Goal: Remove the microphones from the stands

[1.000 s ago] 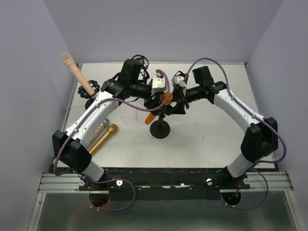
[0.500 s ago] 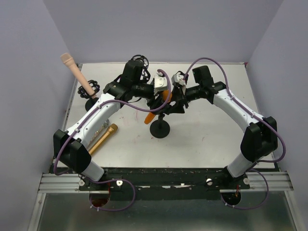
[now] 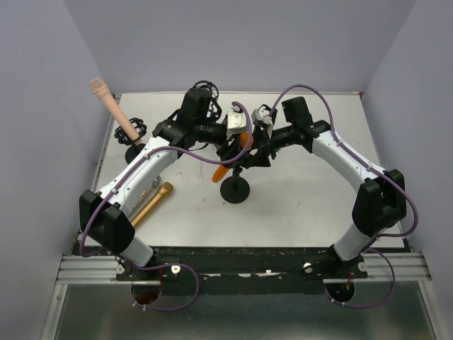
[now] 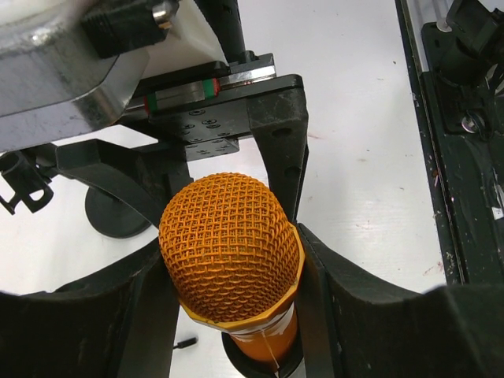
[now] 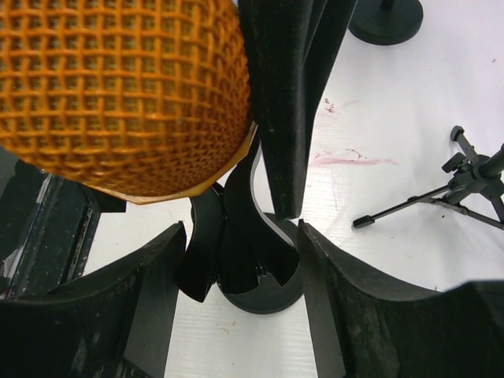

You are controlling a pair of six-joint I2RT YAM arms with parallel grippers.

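Against 1 second ago, the top view shows the 2 wrists drawn closer over the middle of the table (image 3: 304,205). The white housings of the left gripper (image 4: 232,272) and right gripper (image 5: 240,232) now sit almost together, and less of the orange microphone (image 4: 230,250) shows between them. Since 0.5 second ago hardly anything has shifted. The gold microphone (image 3: 151,204) lying beside the left arm, the black stand (image 3: 236,189) and the pink microphone (image 3: 112,106) sticking up at the far left edge are where they were.

The orange microphone is in the stand, tilted, its lower end pointing near-left, just behind the stand's round foot.

From above, the fingertips are hidden under the wrists. The left wrist camera shows the left gripper's 2 fingers (image 4: 150,315) against both sides of the mesh head, clamped on it. Below the head, the orange body drops into a black ring. Just beyond the head stand 2 fingers of the right gripper.

Only the right wrist camera shows the right gripper's fingers standing apart with the stand's clip (image 5: 236,236) between them. Whether they press on the clip I cannot tell. Farther off on the table, the same view shows a tripod stand (image 5: 429,203).
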